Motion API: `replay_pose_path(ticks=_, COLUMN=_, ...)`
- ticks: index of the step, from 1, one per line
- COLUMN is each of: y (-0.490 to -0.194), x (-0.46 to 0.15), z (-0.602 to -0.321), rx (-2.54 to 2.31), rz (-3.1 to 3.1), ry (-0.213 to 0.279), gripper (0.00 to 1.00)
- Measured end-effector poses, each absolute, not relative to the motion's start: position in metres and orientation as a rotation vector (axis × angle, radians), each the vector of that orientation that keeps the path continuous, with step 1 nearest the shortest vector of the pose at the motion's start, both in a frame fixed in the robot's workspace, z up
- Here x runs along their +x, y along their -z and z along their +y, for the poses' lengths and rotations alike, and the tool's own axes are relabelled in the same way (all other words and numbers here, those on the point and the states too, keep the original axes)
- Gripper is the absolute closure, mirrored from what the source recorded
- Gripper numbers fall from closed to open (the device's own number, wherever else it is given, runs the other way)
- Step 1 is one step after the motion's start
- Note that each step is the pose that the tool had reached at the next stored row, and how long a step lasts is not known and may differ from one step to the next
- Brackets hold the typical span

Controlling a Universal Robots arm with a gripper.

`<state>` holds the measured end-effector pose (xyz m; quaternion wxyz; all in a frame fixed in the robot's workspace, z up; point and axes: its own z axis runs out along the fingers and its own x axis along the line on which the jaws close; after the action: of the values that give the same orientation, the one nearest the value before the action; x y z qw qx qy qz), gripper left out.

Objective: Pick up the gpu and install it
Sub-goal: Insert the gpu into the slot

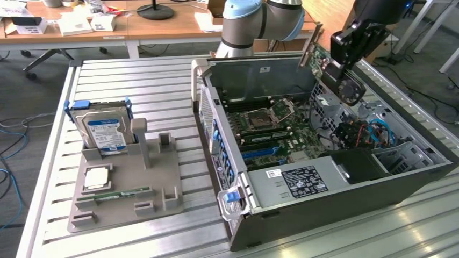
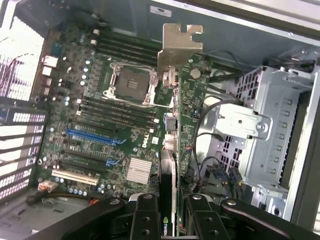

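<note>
The gpu [image 1: 349, 89] hangs tilted above the open computer case [image 1: 401, 188], over its far right side; its round black fan faces the exterior camera. My gripper [image 1: 340, 62] is shut on the card's upper edge. In the wrist view the gpu [image 2: 173, 145] is seen edge-on between my two black fingers [image 2: 145, 217], with its silver end bracket [image 2: 178, 49] pointing away from the camera, above the motherboard [image 2: 100, 120]. The blue expansion slot [image 2: 92, 135] lies below and to one side of the card. The card touches nothing in the case.
A grey fixture [image 1: 129, 201] on the slatted table holds a silver hard drive [image 1: 105, 132], a processor [image 1: 97, 178] and a green memory stick [image 1: 115, 196]. Inside the case are a drive cage [image 2: 272, 135], loose cables [image 1: 362, 134] and a power supply [image 1: 305, 180].
</note>
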<state>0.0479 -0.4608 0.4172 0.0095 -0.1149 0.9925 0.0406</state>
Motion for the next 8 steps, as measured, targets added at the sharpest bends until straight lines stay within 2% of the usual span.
replay_pose_path(ticks=8, y=-0.4168, x=0.0476, z=-0.4608, rx=-0.568, rz=3.075, ry=-0.119, gripper=0.74)
